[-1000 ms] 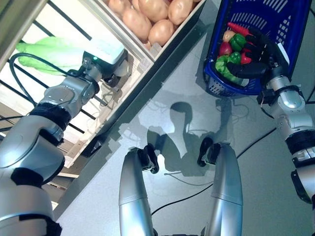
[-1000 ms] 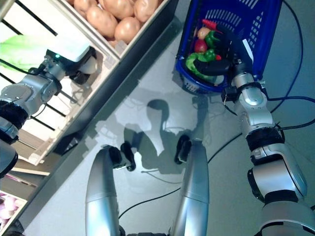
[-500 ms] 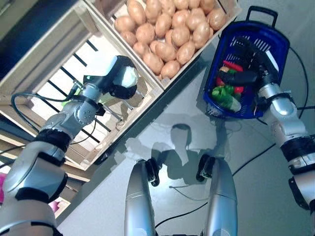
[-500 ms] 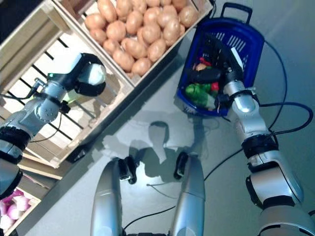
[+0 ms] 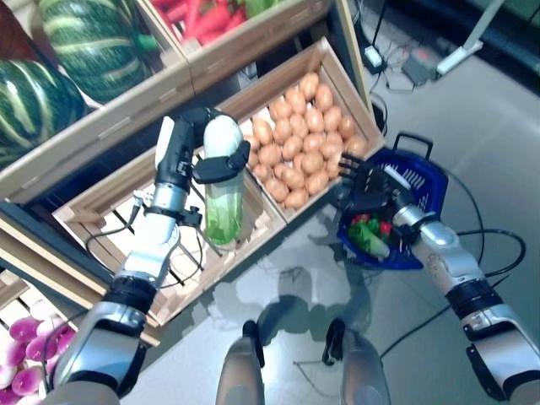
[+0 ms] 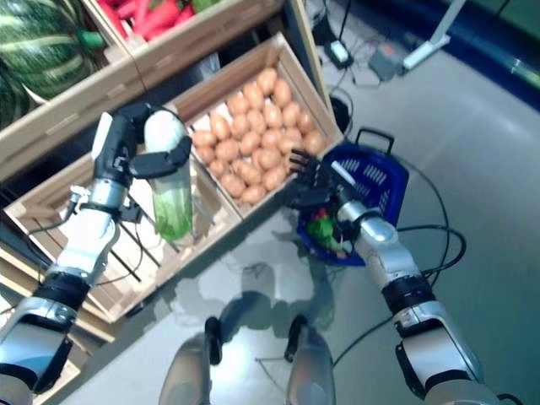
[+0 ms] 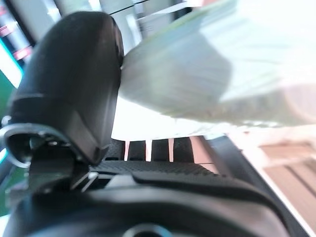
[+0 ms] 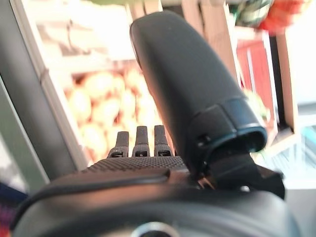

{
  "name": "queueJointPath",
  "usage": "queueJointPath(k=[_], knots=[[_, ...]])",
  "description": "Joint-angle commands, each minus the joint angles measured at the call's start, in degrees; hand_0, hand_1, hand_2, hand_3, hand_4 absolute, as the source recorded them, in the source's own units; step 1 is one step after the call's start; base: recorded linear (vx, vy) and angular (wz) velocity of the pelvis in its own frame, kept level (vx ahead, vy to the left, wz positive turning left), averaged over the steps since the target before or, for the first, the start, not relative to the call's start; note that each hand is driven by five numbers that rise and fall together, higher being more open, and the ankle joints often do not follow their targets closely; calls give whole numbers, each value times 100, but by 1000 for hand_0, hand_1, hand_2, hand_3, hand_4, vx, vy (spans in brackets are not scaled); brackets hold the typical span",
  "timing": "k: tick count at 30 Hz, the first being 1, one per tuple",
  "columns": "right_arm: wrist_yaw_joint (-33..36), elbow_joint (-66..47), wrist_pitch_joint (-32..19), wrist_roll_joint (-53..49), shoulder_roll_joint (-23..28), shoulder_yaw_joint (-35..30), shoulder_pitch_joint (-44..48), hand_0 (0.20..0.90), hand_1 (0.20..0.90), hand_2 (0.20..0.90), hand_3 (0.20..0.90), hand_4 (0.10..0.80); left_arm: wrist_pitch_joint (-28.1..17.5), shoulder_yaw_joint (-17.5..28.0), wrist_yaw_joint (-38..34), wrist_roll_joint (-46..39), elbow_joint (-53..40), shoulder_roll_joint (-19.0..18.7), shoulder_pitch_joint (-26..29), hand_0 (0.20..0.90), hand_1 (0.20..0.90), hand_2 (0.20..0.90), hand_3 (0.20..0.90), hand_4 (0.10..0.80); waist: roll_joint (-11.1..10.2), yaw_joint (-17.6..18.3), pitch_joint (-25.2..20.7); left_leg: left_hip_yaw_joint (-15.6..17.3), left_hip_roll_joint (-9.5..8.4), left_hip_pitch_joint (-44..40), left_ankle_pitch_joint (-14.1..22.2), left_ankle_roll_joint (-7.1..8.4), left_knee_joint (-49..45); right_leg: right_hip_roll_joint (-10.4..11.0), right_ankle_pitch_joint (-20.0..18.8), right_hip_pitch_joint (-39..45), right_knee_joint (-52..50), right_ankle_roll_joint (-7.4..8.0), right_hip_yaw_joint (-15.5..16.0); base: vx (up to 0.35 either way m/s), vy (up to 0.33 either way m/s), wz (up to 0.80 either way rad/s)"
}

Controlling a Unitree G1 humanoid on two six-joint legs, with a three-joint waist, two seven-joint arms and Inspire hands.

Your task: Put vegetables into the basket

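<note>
My left hand (image 5: pixel 187 150) is shut on a long pale-green and white cabbage (image 5: pixel 224 198) and holds it up over a slatted wooden crate (image 5: pixel 101 221). In the left wrist view the thumb (image 7: pixel 74 98) presses on the cabbage (image 7: pixel 212 69). The blue basket (image 5: pixel 436 175) stands on the floor to the right, with green and red peppers (image 5: pixel 369 235) in it. My right hand (image 5: pixel 367 181) is open over the basket's left rim, its fingers (image 8: pixel 140 140) straight.
The wooden stand (image 5: pixel 110 126) with its crates fills the left and the top. One crate's corner (image 5: pixel 350 93) lies close to the basket. Grey floor (image 5: pixel 439 337) spreads in front and to the right. Cables and a power strip (image 5: pixel 418 63) lie beyond the basket.
The camera has tilted up and the whole picture has shifted. My left hand has lifted the cabbage out of the slatted crate. My right hand stays over the basket.
</note>
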State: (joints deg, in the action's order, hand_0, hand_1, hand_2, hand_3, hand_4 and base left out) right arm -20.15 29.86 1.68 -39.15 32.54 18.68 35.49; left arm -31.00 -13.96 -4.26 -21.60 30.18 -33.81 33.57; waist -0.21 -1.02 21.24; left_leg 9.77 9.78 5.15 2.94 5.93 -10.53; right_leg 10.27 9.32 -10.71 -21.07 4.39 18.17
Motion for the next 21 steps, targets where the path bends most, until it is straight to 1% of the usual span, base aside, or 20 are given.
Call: queueJointPath(k=[1, 4, 5, 7, 11, 13, 21], knots=[[-859, -119, 40, -772, -306, -64, -269, 900, 900, 900, 900, 800, -328, 299, 186, -595, -483, 218, -270, 300, 300, 300, 300, 400, -175, -107, -1711, -61, -441, -596, 270, -434, 742, -58, -557, 1213, 1871, 169, 26, 109, -78, 9], [-992, -295, 85, -832, -323, 7, -374, 900, 900, 900, 900, 800, -189, 305, 332, -807, -541, 329, -439, 300, 300, 300, 300, 400, -194, -129, -1918, -93, -447, -977, -35, -384, 1454, -216, -787, 1587, 2459, 164, 83, 75, -62, 7], [-1020, -390, 113, -844, -316, 30, -400, 900, 900, 900, 900, 800, -130, 315, 376, -905, -572, 331, -487, 300, 300, 300, 300, 400, -197, -128, -1961, -74, -434, -1041, -71, -361, 1553, -252, -834, 1678, 2595, 160, 105, 34, -52, 2], [-1146, -558, 173, -844, -282, 79, -434, 900, 900, 900, 900, 800, -67, 318, 501, -1130, -571, 378, -555, 300, 300, 300, 300, 400, -205, -122, -2028, -70, -411, -1058, -65, -334, 1553, -290, -823, 1709, 2607, 143, 116, 3, -44, 2], [-1422, -800, 388, -761, -264, 213, -437, 900, 900, 900, 900, 800, 2, 295, 704, -1268, -563, 527, -672, 300, 300, 300, 300, 400, -223, -133, -2136, -93, -400, -1066, -22, -306, 1553, -348, -756, 1756, 2607, 97, 138, 4, -21, 3], [-1506, -870, 394, -792, -236, 283, -418, 900, 900, 900, 900, 800, 72, 245, 778, -1376, -559, 564, -688, 300, 300, 300, 300, 400, -236, -141, -2166, -112, -401, -1074, -10, -301, 1553, -358, -737, 1775, 2607, 83, 157, 6, -20, 7], [-1849, -1102, 527, -752, -218, 517, -388, 900, 900, 900, 900, 800, 150, 127, 1125, -1643, -503, 721, -907, 300, 300, 300, 300, 400, -254, -151, -2168, -129, -404, -1192, 38, -329, 1553, -371, -705, 1876, 2607, 53, 111, 5, -4, 3]])
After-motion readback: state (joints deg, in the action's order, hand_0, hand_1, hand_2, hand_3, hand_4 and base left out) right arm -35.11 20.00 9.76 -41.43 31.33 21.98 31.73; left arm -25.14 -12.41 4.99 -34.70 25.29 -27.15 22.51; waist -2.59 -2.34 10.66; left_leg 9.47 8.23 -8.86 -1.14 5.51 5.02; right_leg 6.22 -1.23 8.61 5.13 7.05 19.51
